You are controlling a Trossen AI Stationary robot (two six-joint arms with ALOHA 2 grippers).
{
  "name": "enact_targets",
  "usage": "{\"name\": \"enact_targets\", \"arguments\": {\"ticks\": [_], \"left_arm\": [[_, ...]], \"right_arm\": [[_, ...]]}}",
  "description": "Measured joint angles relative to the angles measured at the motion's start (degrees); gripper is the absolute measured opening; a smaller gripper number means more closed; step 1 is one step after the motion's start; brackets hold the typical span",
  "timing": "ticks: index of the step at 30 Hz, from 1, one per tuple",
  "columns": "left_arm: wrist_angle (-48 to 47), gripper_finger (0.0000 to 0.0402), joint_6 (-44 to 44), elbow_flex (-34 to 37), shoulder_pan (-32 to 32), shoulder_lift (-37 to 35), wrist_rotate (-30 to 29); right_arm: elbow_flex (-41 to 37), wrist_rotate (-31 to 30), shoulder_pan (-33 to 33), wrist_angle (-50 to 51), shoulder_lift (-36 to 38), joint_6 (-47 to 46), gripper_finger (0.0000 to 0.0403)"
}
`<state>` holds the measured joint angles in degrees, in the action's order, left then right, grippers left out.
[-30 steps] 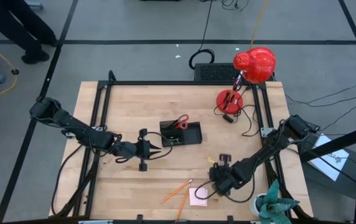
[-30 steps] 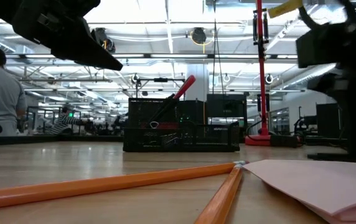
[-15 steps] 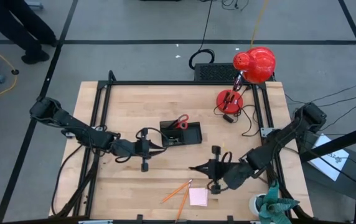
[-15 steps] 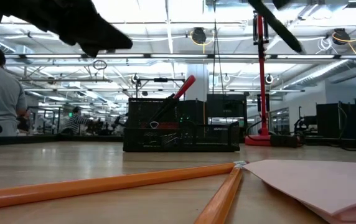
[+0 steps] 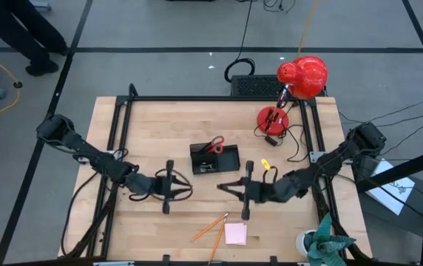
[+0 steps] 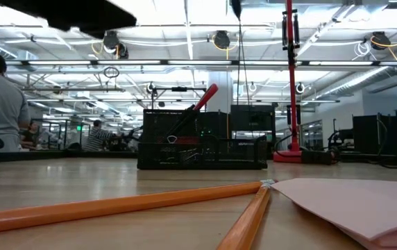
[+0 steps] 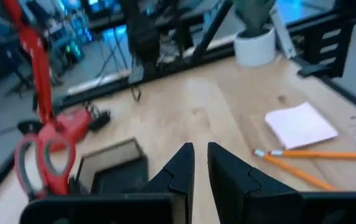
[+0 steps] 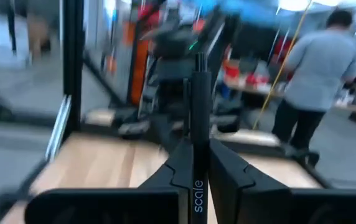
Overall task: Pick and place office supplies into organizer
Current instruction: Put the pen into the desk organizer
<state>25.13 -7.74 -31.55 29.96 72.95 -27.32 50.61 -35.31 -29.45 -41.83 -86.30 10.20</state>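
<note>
1. Nearest the low view's camera, along the bottom of the frame, lie two orange pencils (image 6: pixel 122 206) and the pink sticky-note pad (image 6: pixel 355 201), both loose on the table (image 5: pixel 160 125).
2. In the high view they sit at lower centre, pencils (image 5: pixel 210 228) beside pad (image 5: pixel 235 233), well apart from the organizer (image 5: pixel 215 158) at mid-frame.
3. The right gripper (image 5: pixel 226 187) hangs just below and right of the organizer; its wrist view shows the fingers (image 8: pixel 221 168) closed on a thin black pen (image 8: pixel 198 118) standing upright between them.
4. The left gripper (image 5: pixel 185 188) waits left of it, fingers nearly together and holding nothing.
5. The red-handled scissors (image 5: pixel 213 145) already stand in the organizer.
6. Judging by this, a pen is in transit; next it needs carrying over a compartment, lowering, then releasing.
</note>
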Motion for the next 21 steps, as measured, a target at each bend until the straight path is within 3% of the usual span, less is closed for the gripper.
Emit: {"name": "enact_targets", "arguments": {"ticks": [4, 7, 13, 21], "left_arm": [[5.23, 0.0051, -2.67, 0.0, 1.12, 0.0, -1.62], [9.38, 0.0051, -3.25, 0.0, 1.2, 0.0, -2.21], [13.21, 0.0071, -1.32, 0.0, -0.35, 0.0, -1.89], [15.69, 0.0156, 1.01, 0.0, -2.86, 2.07, 0.84]], "right_arm": [[-7.94, 7.09, 3.79, -18.12, -0.08, 0.85, 0.0019], [-10.92, 10.12, 5.78, -24.76, -0.91, 0.7, 0.0019], [-9.95, 13.11, 7.02, -25.65, -3.63, 0.38, 0.0019], [-5.11, 15.94, 7.13, -25.7, -8.26, 6.01, 0.0019]]}}
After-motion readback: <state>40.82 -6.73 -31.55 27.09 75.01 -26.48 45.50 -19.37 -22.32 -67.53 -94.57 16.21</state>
